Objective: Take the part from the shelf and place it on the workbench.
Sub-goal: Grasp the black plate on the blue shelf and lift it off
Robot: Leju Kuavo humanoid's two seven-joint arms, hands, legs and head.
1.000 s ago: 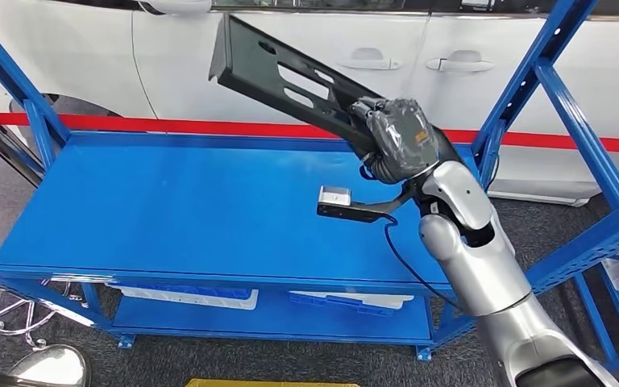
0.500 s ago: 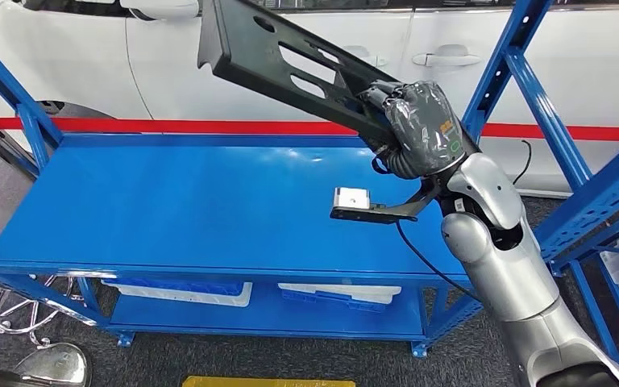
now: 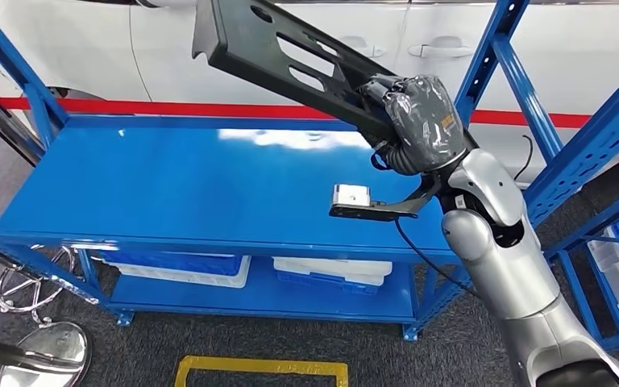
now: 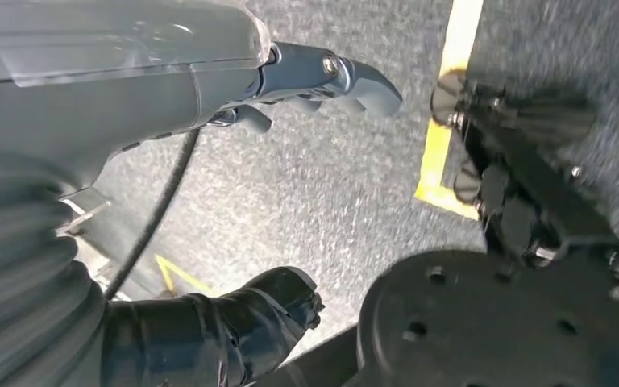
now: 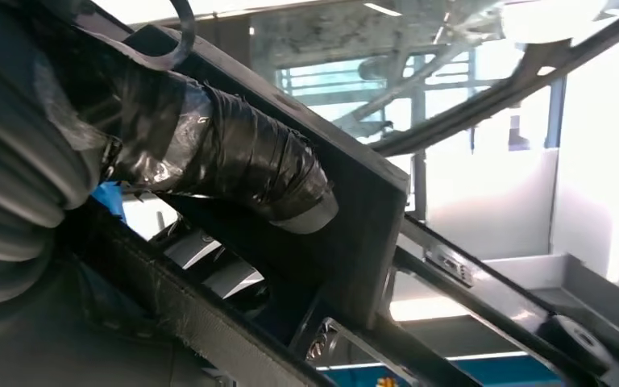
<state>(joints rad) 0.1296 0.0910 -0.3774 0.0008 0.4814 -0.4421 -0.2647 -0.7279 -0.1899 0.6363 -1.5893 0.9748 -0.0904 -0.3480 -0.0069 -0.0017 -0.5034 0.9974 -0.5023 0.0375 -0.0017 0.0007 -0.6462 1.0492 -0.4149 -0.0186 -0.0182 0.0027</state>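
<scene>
Black slotted part [image 3: 290, 64] is up in my right hand [image 3: 421, 121], fingers wrapped tight around one end, high above the blue shelf [image 3: 169, 193]; white car [image 3: 355, 48] behind, blue uprights [image 3: 524, 89] close beside.

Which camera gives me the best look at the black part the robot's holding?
The head view: it shows the black part nearly whole, slots included, held above the blue shelf by the right hand. The right wrist view shows a close piece of the part under the fingers. The left wrist view looks at the floor.
</scene>
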